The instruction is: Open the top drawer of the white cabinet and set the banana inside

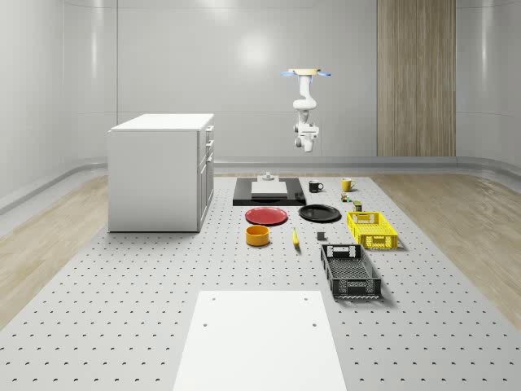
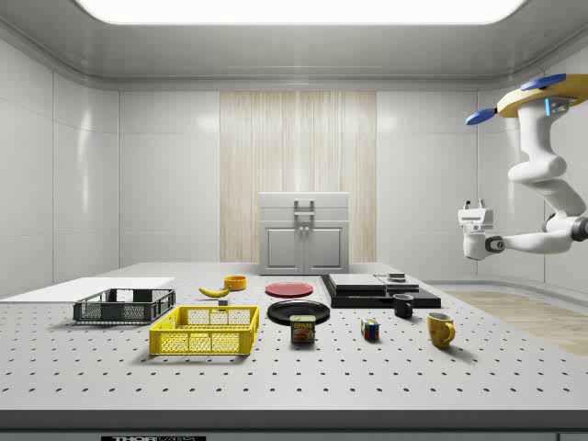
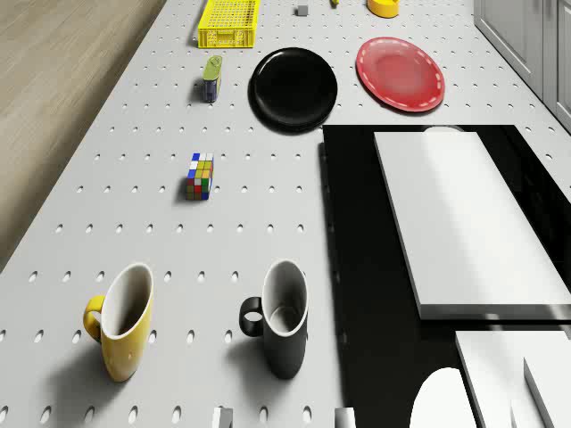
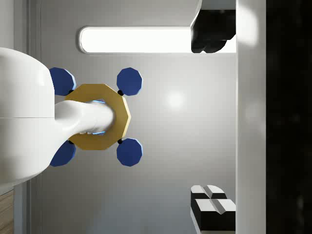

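The white cabinet [image 1: 163,173] stands at the whole-scene view's left, its drawers facing the table's middle and the top drawer [image 2: 303,213] shut. The yellow banana [image 1: 295,238] lies on the table between the orange bowl [image 1: 257,235] and the yellow basket [image 1: 372,230]; the side view has the banana [image 2: 214,291] beside the bowl. The drone [image 1: 307,74] hovers high over the table's far end, beyond the black slab [image 1: 269,193]. Its arm hangs down and my gripper [image 1: 307,147] is in the air, far from cabinet and banana. In the wrist view the gripper [image 4: 210,122] is open and holds nothing.
White blocks lie on the black slab. Nearby lie a red plate [image 1: 266,215], a black plate [image 1: 319,213], a black mug [image 3: 281,316], a yellow mug [image 3: 125,321], a colour cube [image 3: 200,176] and a can [image 3: 211,78]. A black basket [image 1: 350,270] and a white sheet [image 1: 259,338] lie nearer the front.
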Robot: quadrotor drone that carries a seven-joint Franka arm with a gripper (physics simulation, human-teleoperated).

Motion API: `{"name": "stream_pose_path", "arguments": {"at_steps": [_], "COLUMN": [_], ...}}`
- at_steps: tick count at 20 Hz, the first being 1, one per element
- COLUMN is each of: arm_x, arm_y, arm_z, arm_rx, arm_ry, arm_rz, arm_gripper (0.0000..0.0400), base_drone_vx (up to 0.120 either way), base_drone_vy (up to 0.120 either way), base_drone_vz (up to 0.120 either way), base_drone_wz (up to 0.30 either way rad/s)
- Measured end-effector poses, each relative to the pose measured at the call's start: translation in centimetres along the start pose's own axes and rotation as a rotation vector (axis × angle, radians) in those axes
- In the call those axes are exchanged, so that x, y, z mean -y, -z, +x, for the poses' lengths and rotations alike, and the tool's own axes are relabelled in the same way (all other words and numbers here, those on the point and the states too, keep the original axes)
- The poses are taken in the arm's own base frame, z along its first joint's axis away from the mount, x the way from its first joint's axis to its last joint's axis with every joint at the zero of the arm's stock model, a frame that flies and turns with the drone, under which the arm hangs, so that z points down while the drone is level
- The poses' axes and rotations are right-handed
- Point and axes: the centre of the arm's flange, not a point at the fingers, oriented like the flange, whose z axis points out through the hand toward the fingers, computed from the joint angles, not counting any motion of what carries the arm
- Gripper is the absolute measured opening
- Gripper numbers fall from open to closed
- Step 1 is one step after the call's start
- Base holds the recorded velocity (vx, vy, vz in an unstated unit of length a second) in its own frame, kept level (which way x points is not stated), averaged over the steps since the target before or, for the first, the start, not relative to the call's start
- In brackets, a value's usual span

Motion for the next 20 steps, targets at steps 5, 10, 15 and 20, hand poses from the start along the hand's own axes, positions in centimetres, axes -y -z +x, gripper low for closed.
{"name": "stream_pose_path", "arguments": {"at_steps": [5,10,15,20], "arm_x": [-0.3,-2.2,-5.8,-6.7], "arm_y": [3.7,6.1,3.7,1.4], "arm_z": [-0.3,1.9,5.8,6.9], "arm_rx": [-0.003,0.22,0.701,0.94], "arm_ry": [0.0,-0.004,-0.002,0.0], "arm_rz": [0.003,0.227,0.703,0.941], "arm_gripper": [0.04,0.04,0.04,0.04], "base_drone_vx": [0.064,0.12,0.12,0.12], "base_drone_vy": [-0.064,-0.12,-0.12,-0.12], "base_drone_vz": [0.0,0.0,0.12,0.12], "base_drone_wz": [0.0,0.0,0.0,0.0]}}
